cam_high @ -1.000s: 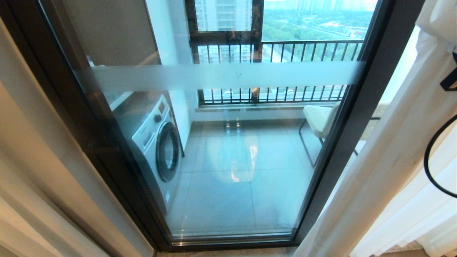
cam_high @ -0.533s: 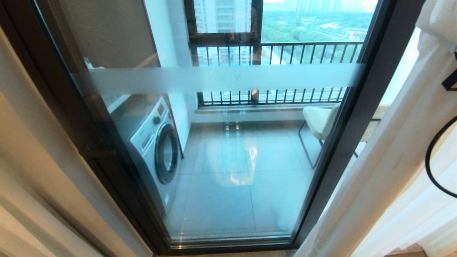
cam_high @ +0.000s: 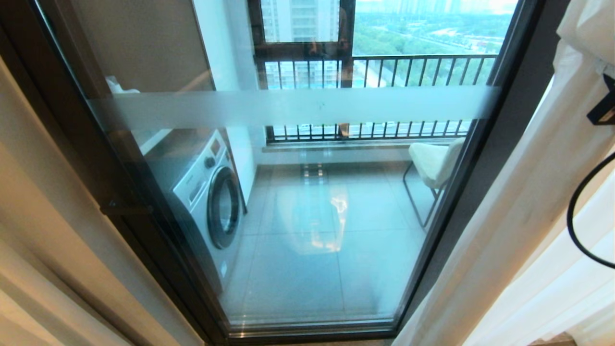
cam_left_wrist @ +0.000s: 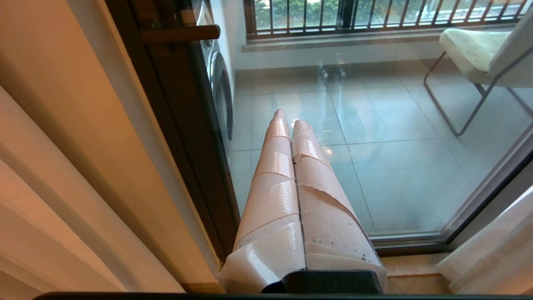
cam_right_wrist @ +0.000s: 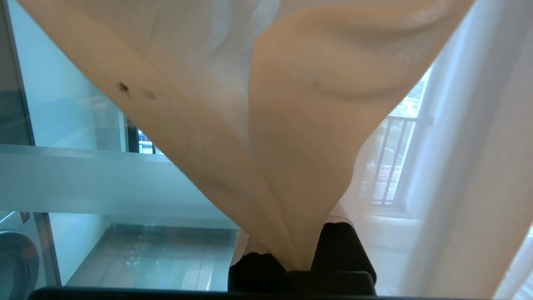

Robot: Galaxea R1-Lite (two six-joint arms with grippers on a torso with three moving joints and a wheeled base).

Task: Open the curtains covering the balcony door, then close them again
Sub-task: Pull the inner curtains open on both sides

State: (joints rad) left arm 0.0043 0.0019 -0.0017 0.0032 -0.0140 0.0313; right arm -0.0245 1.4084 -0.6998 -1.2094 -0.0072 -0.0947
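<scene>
The balcony door (cam_high: 312, 216) is a tall glass panel with a frosted band in a dark frame, and it stands uncovered in the middle of the head view. The sheer white curtains (cam_high: 519, 202) hang gathered to the right of it. My right gripper (cam_right_wrist: 297, 256) is shut on a bunch of the curtains (cam_right_wrist: 291, 125), the fabric fanning up from between its black fingers (cam_right_wrist: 341, 246). Only a black part of that arm shows at the head view's right edge. My left gripper (cam_left_wrist: 288, 117) is shut and holds nothing. It is wrapped in pink tape and points low at the door glass (cam_left_wrist: 374, 146).
A thick tan drape (cam_high: 38, 230) hangs left of the door frame. Behind the glass are a washing machine (cam_high: 211, 197), a pale chair (cam_high: 432, 163) and a black railing (cam_high: 384, 72). A black cable (cam_high: 571, 226) loops in front of the curtains.
The whole head view has shifted a little, with the door spreading slightly wider across it, so the camera has moved. The curtain edge sits slightly further left.
</scene>
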